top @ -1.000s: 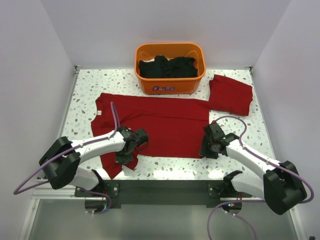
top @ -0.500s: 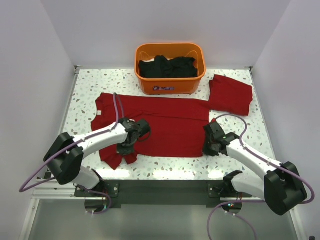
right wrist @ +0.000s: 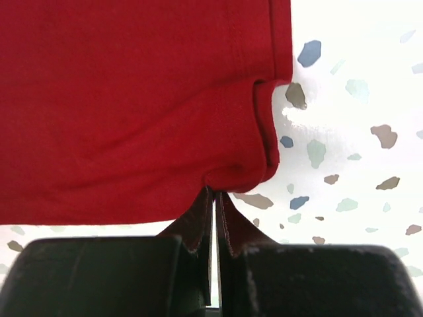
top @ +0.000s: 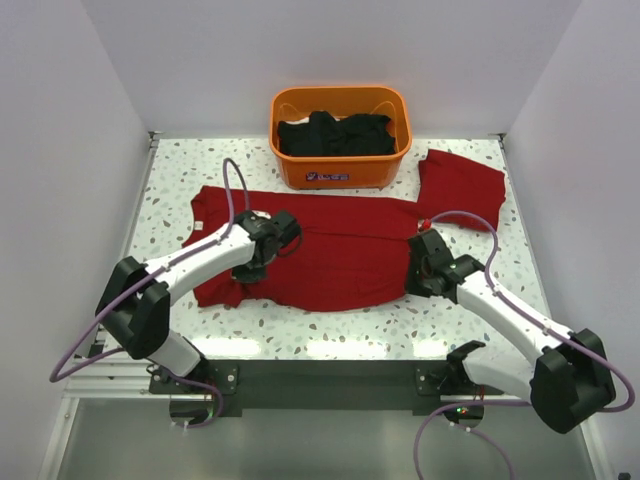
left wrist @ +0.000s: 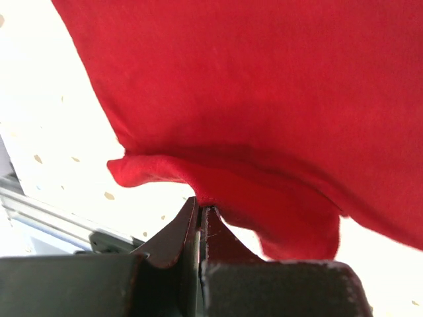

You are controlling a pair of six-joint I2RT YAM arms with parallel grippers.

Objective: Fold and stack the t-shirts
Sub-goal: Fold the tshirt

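A dark-red t-shirt (top: 330, 250) lies spread across the middle of the table, its near edge lifted and carried back over itself. My left gripper (top: 262, 262) is shut on the shirt's near left edge (left wrist: 218, 191), which hangs bunched from the fingertips. My right gripper (top: 420, 272) is shut on the shirt's near right corner (right wrist: 231, 175). A second dark-red t-shirt (top: 460, 188) lies folded at the back right of the table.
An orange basket (top: 340, 170) with dark clothes (top: 335, 132) inside stands at the back centre. The speckled table (top: 340, 325) shows bare along the near edge. White walls close in left and right.
Both grippers have moved away from the near edge toward the back, carrying the shirt's near edge with them. The left sleeve that hung near the front edge has been drawn up.
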